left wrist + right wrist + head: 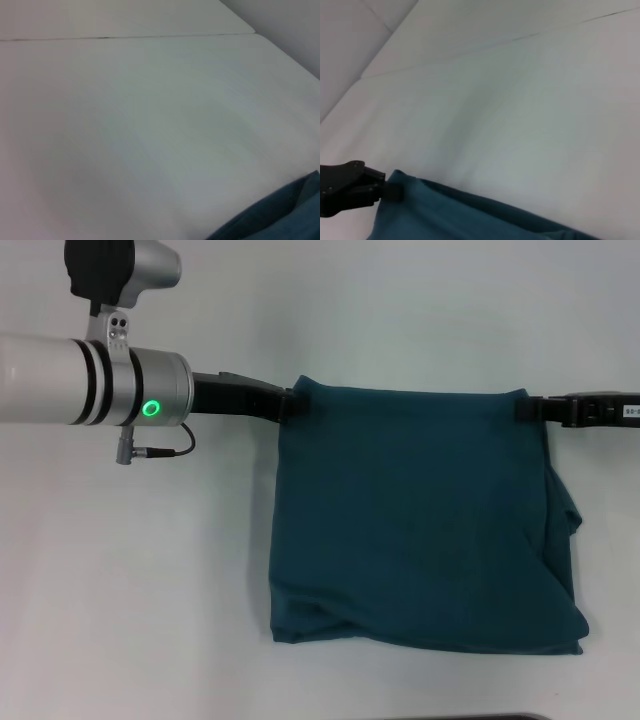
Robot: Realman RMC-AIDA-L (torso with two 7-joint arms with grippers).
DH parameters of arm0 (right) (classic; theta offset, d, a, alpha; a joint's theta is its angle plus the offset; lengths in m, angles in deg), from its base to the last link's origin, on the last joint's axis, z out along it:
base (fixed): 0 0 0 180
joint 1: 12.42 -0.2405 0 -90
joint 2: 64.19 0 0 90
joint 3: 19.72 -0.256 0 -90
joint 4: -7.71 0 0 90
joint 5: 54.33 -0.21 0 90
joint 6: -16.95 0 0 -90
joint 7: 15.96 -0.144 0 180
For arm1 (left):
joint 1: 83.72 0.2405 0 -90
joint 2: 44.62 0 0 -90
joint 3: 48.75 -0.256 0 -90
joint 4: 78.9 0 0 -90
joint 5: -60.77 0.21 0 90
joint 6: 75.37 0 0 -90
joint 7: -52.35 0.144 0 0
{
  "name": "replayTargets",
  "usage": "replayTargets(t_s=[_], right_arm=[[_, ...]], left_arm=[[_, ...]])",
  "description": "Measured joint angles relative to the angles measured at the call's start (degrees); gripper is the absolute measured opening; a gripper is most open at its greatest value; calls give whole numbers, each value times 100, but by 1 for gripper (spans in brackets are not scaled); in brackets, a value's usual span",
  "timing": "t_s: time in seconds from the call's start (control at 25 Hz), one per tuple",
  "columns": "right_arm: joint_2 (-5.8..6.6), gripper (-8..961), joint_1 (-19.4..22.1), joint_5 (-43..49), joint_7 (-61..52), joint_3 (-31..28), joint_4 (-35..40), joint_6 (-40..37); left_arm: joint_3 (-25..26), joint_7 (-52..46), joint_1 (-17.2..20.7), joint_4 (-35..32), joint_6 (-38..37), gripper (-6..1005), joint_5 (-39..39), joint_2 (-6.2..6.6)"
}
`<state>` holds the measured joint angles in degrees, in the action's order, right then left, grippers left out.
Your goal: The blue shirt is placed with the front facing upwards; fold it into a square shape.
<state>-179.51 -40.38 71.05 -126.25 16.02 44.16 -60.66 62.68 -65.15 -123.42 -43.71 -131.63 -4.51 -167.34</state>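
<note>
Hands are gripping opposite far corners of the blue shirt: left hand and right hand each clamped on fabric, keeping the folded edge taut over the white worktop.

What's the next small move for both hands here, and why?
Probably open both and back away. The blue shirt already lies in a rough square, with the left hand and right hand pinching its far corners just above the table.
</note>
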Motion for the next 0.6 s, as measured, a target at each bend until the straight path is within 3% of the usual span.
replayTargets(t_s=[0.12, 0.6], right_arm=[[14, 36, 2, -3, 0, -24, 0, 3], [-13, 49, -38, 5, 0, 8, 17, 22]], left_arm=[[2, 0, 12, 5, 1, 120, 1, 4], [30, -83, 54, 77, -104, 174, 4, 20]])
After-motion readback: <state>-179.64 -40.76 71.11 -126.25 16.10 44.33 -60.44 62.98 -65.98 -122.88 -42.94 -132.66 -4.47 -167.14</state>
